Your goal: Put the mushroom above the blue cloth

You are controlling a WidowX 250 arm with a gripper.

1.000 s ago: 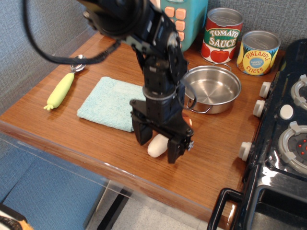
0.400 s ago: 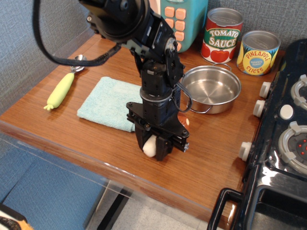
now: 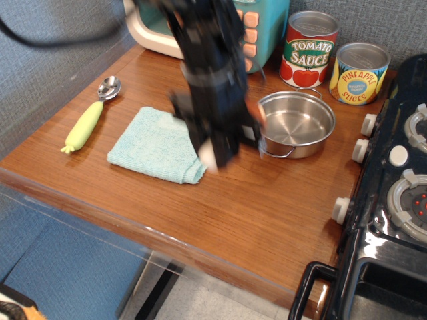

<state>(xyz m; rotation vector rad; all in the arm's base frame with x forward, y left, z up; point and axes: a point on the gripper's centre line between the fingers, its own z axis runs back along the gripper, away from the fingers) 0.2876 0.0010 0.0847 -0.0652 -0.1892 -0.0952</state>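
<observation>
Lifted clear of the wood since the earlier frame, the gripper (image 3: pixel 215 150) now hangs blurred over the right edge of the blue cloth (image 3: pixel 155 144), well above the spot near the table's front edge where it was pressed down a moment ago. Between its dark fingers a pale cream lump shows, the thick stem end of the mushroom (image 3: pixel 208 158), so the jaws are closed on it; the brown-orange cap shows partly, blurred, at the gripper's right side.

That cloth is a light teal terry square with a soft nubbly surface, lying flat on the brown wooden table (image 3: pixel 267 200), its near right corner folded slightly over. To its left lies a spoon with a yellow-green handle (image 3: pixel 85 124), apart from the towel. Just right of the gripper sits a shiny steel pot (image 3: pixel 297 123), and behind it stand a tomato sauce can (image 3: pixel 309 49) and a pineapple slices can (image 3: pixel 359 73).
</observation>
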